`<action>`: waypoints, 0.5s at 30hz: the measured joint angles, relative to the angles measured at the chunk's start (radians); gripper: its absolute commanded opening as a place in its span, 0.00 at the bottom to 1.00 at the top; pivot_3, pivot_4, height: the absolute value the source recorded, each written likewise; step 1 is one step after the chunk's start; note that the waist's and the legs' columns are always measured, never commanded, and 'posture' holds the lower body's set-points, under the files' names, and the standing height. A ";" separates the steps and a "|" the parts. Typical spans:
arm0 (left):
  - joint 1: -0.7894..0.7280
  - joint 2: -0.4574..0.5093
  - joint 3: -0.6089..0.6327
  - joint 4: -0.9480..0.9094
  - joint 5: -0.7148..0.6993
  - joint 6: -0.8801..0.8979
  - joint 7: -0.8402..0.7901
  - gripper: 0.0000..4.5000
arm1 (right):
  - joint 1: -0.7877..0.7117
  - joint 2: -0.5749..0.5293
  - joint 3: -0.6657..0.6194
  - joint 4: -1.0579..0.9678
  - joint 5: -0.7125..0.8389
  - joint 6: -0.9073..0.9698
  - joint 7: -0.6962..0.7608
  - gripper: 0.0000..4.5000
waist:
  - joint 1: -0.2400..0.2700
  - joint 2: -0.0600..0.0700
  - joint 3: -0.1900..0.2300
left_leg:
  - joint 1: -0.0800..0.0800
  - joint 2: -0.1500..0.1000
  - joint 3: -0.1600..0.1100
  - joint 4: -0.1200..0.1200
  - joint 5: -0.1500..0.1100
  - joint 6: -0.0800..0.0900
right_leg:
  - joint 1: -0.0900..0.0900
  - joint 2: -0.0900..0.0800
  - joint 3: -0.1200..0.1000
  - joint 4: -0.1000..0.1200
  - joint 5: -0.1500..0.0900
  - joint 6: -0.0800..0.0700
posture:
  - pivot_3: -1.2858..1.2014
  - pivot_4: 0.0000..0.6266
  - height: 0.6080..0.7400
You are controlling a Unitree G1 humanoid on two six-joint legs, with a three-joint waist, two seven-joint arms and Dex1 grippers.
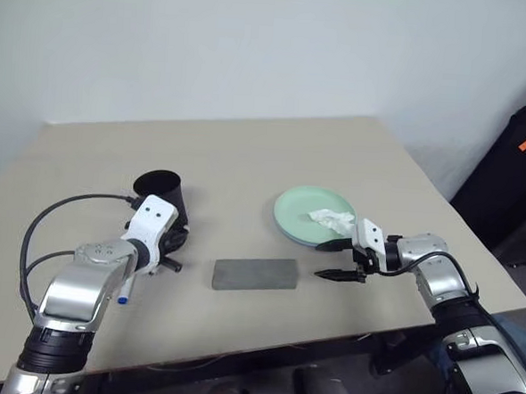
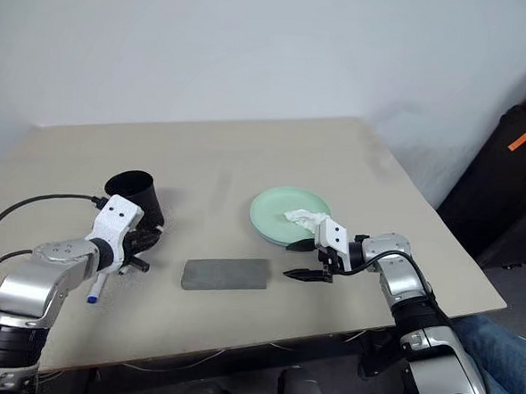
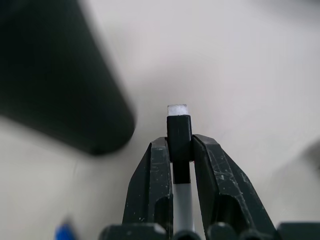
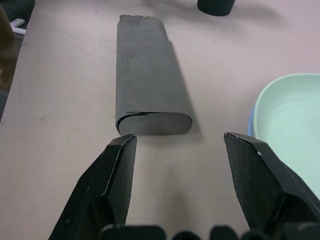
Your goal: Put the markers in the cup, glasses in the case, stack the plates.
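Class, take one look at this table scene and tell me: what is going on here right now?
A two-armed robot is tidying a table. Its left gripper is shut on a marker beside the black cup. Its right gripper hangs open between the grey case and the stacked plates, mint green over light blue, with a crumpled tissue on top.

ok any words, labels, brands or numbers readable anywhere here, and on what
None can be read.
The case: plain grey, stitching only, no label.
The cup: plain black, no print.
The green plate and the tissue on it: blank.
The marker in the left gripper: no print on the part that shows.
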 measured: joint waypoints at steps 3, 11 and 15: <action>-0.010 -0.005 0.000 -0.056 -0.065 -0.112 -0.110 0.14 | -0.001 0.000 0.000 0.002 -0.001 -0.002 -0.004 0.67 | 0.000 0.000 0.000 | 0.000 0.000 0.001 0.000 0.000 -0.001 | 0.000 0.000 0.000 0.000 0.000 0.000 | 0.52 0.00 1.00; -0.234 -0.142 0.053 0.106 -0.072 -0.401 -0.052 0.14 | -0.008 0.012 0.001 0.009 -0.007 -0.006 -0.015 0.67 | 0.000 0.000 0.000 | 0.001 -0.001 0.000 0.004 0.000 0.000 | 0.004 0.001 0.000 0.001 0.000 0.000 | 0.52 0.00 1.00; -0.336 -0.166 0.081 0.264 0.057 -0.666 0.094 0.14 | -0.008 0.011 0.001 0.010 -0.009 -0.009 -0.022 0.67 | 0.000 0.000 0.000 | 0.001 -0.001 0.001 0.003 0.000 0.000 | 0.004 0.001 0.001 0.001 0.000 0.000 | 0.52 0.00 1.00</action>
